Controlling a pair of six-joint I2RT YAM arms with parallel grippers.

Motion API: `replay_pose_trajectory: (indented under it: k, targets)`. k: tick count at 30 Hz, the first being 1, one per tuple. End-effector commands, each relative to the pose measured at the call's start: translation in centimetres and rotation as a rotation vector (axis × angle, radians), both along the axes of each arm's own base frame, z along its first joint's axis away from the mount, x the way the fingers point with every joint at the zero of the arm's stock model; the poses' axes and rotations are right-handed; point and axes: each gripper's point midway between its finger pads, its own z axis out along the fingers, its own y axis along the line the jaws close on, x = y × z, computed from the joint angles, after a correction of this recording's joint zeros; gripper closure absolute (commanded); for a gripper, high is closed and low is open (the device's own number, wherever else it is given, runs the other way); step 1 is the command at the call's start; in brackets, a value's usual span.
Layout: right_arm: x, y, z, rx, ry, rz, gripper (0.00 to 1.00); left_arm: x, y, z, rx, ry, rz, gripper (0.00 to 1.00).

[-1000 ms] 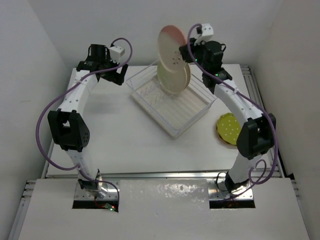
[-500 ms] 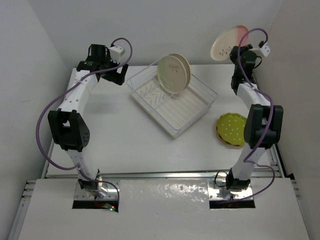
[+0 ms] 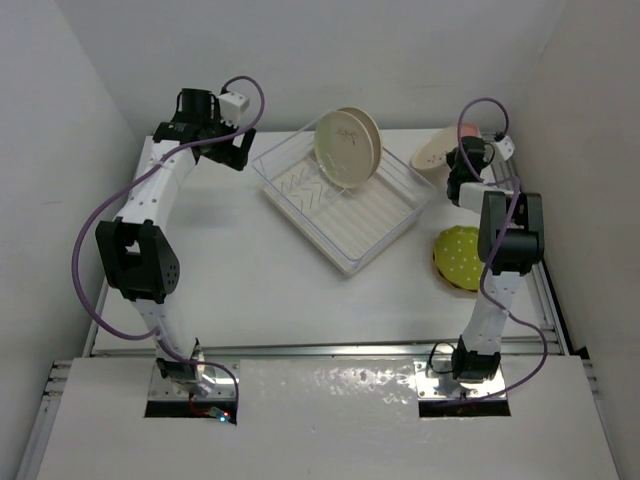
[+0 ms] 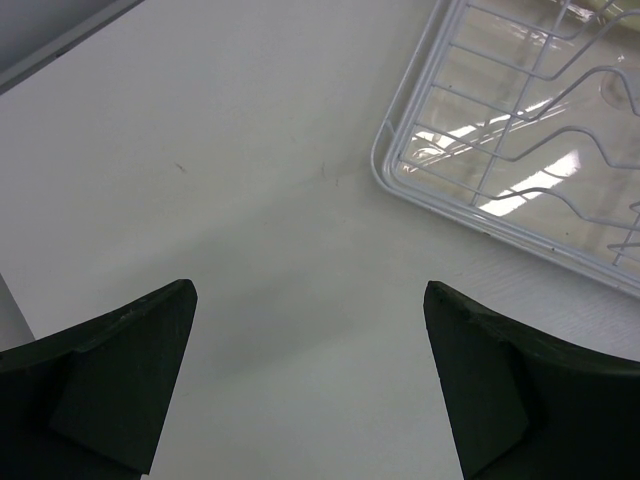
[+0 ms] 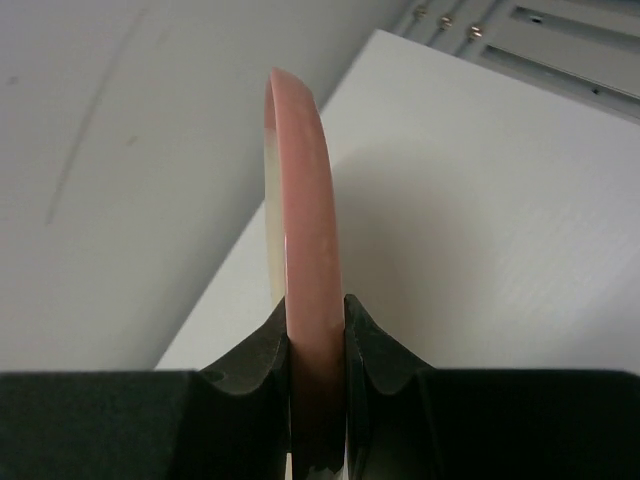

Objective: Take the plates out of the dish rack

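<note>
**A:** What lies nearest, on the right?

**B:** A green plate (image 3: 460, 255) with white dots, flat on the table (image 3: 230, 260), well apart from the rack (image 3: 360, 215).

**A:** And the rack itself?

**B:** Mid-table, set at an angle. Cream plates (image 3: 343, 148) stand on edge at its far end. It looks like two, one behind the other.

**A:** The left gripper (image 4: 308, 290)?

**B:** Spread wide with nothing between its fingers, above bare table just beside the rack's left corner.

**A:** The right gripper (image 5: 315, 315)?

**B:** Clamped on the rim of the pink plate (image 5: 305, 190). The plate is out of the rack, tilted over the table's far right corner. Whether it touches the table, I can't tell.
</note>
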Motion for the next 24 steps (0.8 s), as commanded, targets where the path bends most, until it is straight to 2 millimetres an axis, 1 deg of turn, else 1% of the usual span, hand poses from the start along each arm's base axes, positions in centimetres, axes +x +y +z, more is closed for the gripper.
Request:
replay_pose_trajectory:
  k: [1,3,4,6,7,8,9,10,11,12,13,16,17,18,20,21,24]
  targets:
    - [1.4,-2.1,7.0,0.073,-0.284,-0.056,1.00,0.4,0.8,0.8,0.014,-0.032,0.016,0.05]
    - [1.1,-2.6,5.2,0.118,-0.268,-0.070,1.00,0.4,0.8,0.6,0.016,-0.029,0.016,0.05]
    - [0.6,-2.9,4.0,0.132,-0.253,-0.074,1.00,0.4,0.7,0.6,0.017,-0.028,0.013,0.05]
    - [0.1,-3.0,2.7,0.149,-0.233,-0.079,1.00,0.4,0.8,0.6,0.018,-0.029,0.016,0.05]
    - [-0.5,-3.0,1.3,0.156,-0.196,-0.087,1.00,0.4,0.8,0.7,0.018,-0.031,0.016,0.05]
    - [-0.9,-3.1,0.5,0.168,-0.174,-0.101,0.93,0.5,0.8,0.7,0.018,-0.032,0.015,0.05]
    - [-1.5,-3.1,-1.1,0.181,-0.123,-0.113,0.88,0.6,0.9,0.6,0.020,-0.031,0.018,0.05]
    - [-2.0,-3.4,-1.8,0.205,-0.109,-0.143,0.84,0.6,0.9,0.8,0.020,-0.036,0.018,0.05]
    - [-2.5,-3.6,-2.6,0.223,-0.092,-0.164,0.76,0.6,0.9,0.7,0.020,-0.034,0.018,0.05]
    - [-3.4,-3.6,-4.2,0.241,-0.050,-0.187,0.76,0.6,0.8,0.9,0.020,-0.039,0.017,0.05]
    - [-3.9,-3.9,-4.6,0.261,-0.048,-0.208,0.75,0.7,0.8,1.0,0.019,-0.040,0.017,0.05]
    - [-4.7,-3.8,-6.1,0.286,-0.011,-0.218,0.69,0.6,1.0,1.2,0.027,-0.044,0.020,0.05]
    - [-4.9,-3.9,-6.6,0.294,0.005,-0.223,0.67,0.6,1.1,1.2,0.032,-0.047,0.021,0.05]
    - [-5.3,-3.8,-7.4,0.305,0.037,-0.234,0.67,0.6,1.1,1.2,0.034,-0.047,0.022,0.05]
    - [-5.6,-3.8,-8.1,0.305,0.065,-0.240,0.65,0.5,1.2,1.3,0.036,-0.049,0.023,0.05]
    - [-5.6,-3.8,-8.5,0.307,0.072,-0.241,0.61,0.5,1.1,1.5,0.035,-0.053,0.021,0.05]
    - [-5.4,-3.8,-8.9,0.290,0.100,-0.214,0.54,0.5,1.1,1.6,0.036,-0.057,0.021,0.05]
